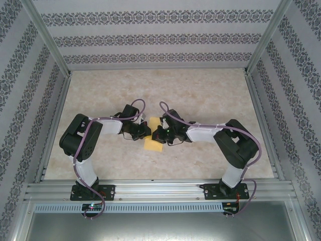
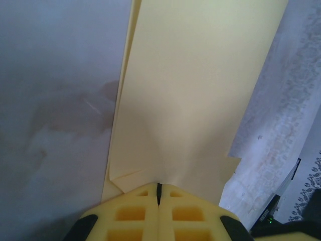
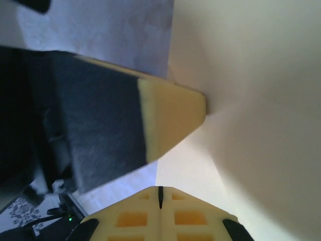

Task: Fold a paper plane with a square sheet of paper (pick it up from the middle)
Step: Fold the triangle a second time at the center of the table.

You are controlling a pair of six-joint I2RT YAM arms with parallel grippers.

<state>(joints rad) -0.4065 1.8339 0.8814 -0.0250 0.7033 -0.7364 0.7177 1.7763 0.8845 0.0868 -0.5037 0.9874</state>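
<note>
The yellow sheet of paper (image 1: 153, 144) lies on the table between the two arms, folded into layers. In the left wrist view the paper (image 2: 190, 90) runs away as a long strip with stacked edges on its left and small flaps near my fingers. My left gripper (image 2: 159, 187) is shut, its tips down against the paper. My right gripper (image 3: 160, 191) is shut too, at the paper's (image 3: 251, 125) edge. The left gripper's finger (image 3: 170, 120) presses the sheet just ahead of it. In the top view both grippers (image 1: 148, 131) (image 1: 156, 134) meet over the sheet's middle and hide its shape.
The marble-patterned table (image 1: 200, 95) stretches free behind and to both sides of the arms. Patterned walls (image 1: 150, 37) and metal frame posts enclose it. A metal rail (image 1: 160, 188) at the near edge carries both arm bases.
</note>
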